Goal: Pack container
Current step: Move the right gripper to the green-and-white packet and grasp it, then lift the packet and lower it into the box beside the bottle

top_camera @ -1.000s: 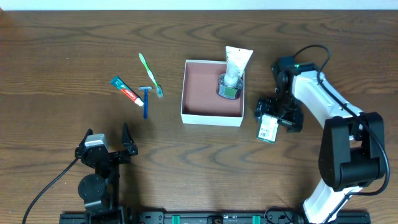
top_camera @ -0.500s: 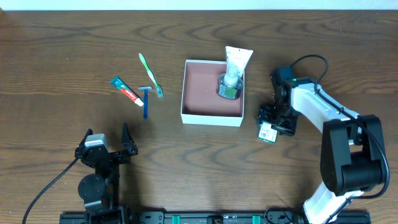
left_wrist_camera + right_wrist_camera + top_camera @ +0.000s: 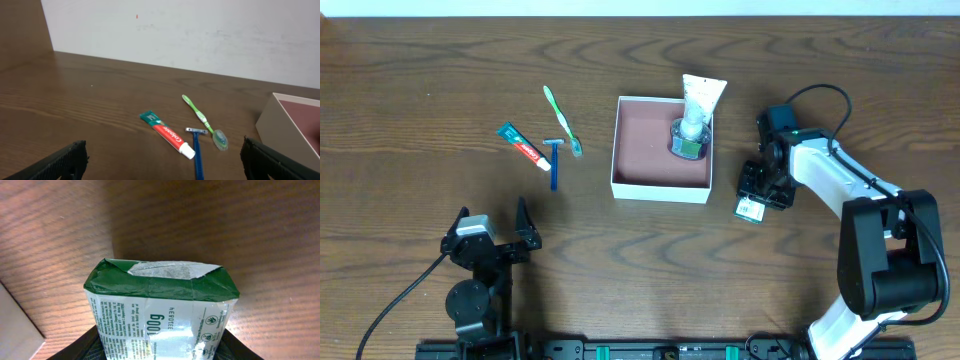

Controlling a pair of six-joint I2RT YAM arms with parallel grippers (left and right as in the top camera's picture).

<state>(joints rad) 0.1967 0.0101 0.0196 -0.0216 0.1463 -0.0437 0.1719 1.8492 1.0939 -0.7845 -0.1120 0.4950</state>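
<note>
Pink-brown inside, white outside: the box (image 3: 645,150) sits on the bench (image 3: 420,80) with a white tube (image 3: 703,98) and a small bottle (image 3: 688,143) in its far right corner. Just right of the box, the right gripper (image 3: 760,188) is clenched on a green-and-white packet (image 3: 162,305). Left of the box lie a toothbrush (image 3: 562,120), toothpaste (image 3: 524,147) and a razor (image 3: 555,162). The left gripper (image 3: 492,225), further left of the box and nearer the robot, is spread wide.

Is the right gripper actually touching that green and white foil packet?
Touching. The right wrist view shows the right gripper with its dark fingers pressed against both sides of the green and white foil packet.
</note>
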